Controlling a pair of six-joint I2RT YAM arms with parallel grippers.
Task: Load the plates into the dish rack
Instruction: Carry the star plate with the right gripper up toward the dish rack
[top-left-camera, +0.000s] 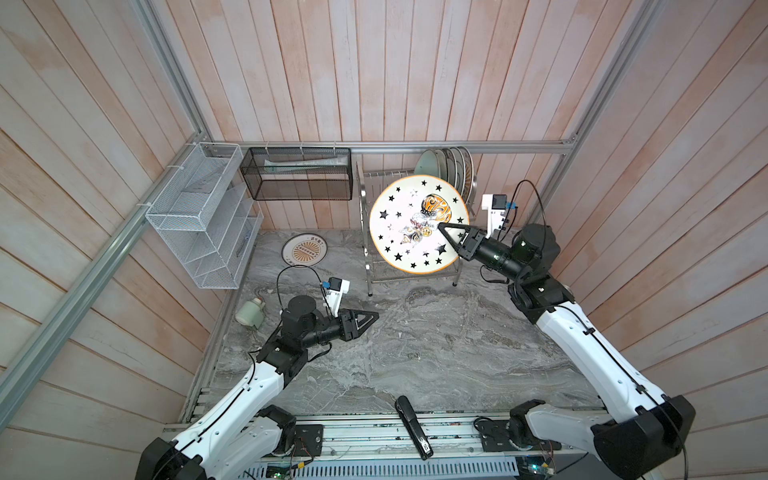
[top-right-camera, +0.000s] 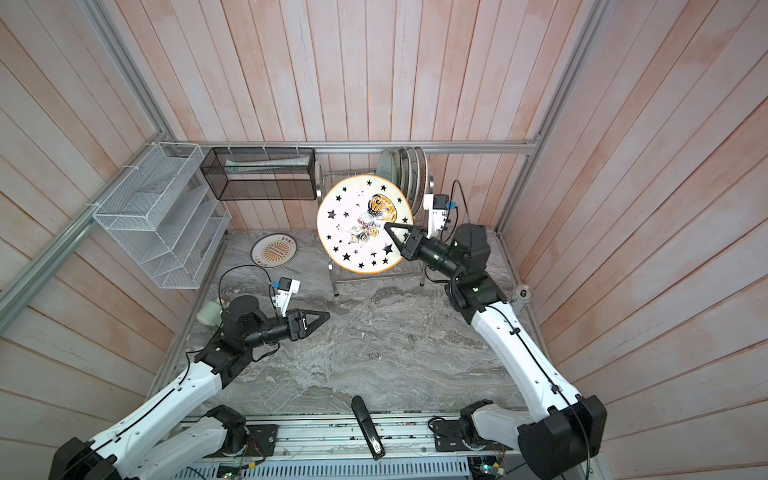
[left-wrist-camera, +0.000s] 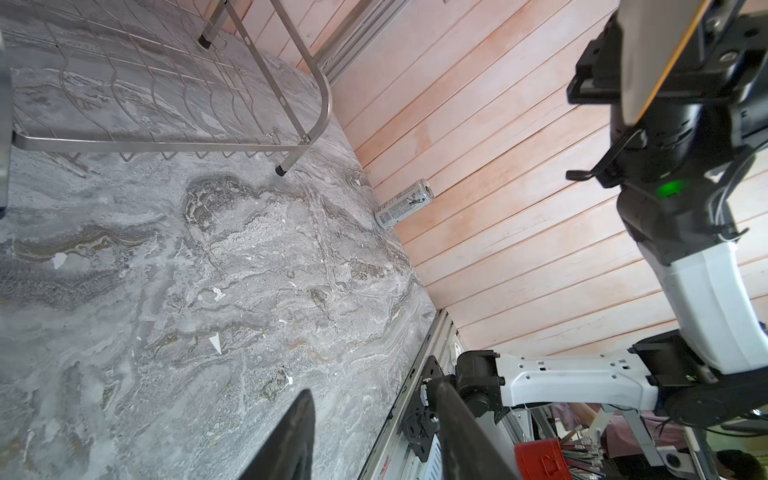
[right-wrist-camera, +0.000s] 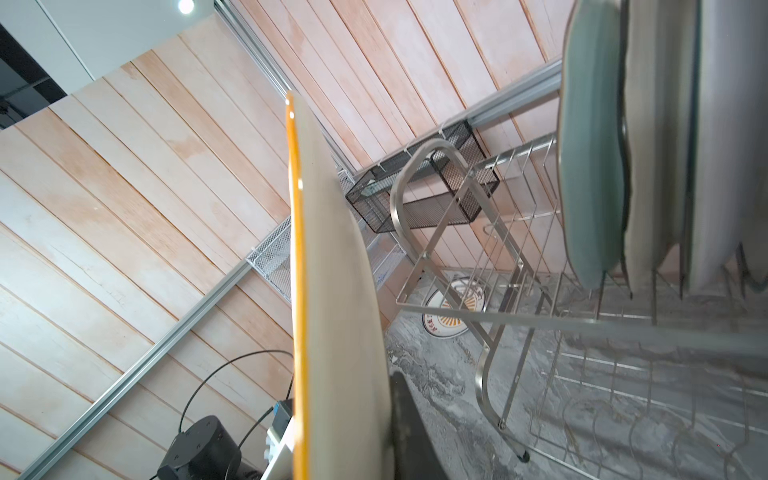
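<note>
Nothing here reads outright. The sunburst plate (top-left-camera: 304, 249) lying flat on the tabletop (top-left-camera: 415, 332) carries dark lettering on its rim band, above and below the orange centre. It may be Chinese characters, but it is too small to make out in both top views and the right wrist view. The drink can (left-wrist-camera: 404, 203) beside the wall shows a barcode (left-wrist-camera: 388, 216) and blurred fine print. The black tool (top-left-camera: 413, 428) at the near edge bears a white label (top-left-camera: 424, 448) with illegible dark marks
</note>
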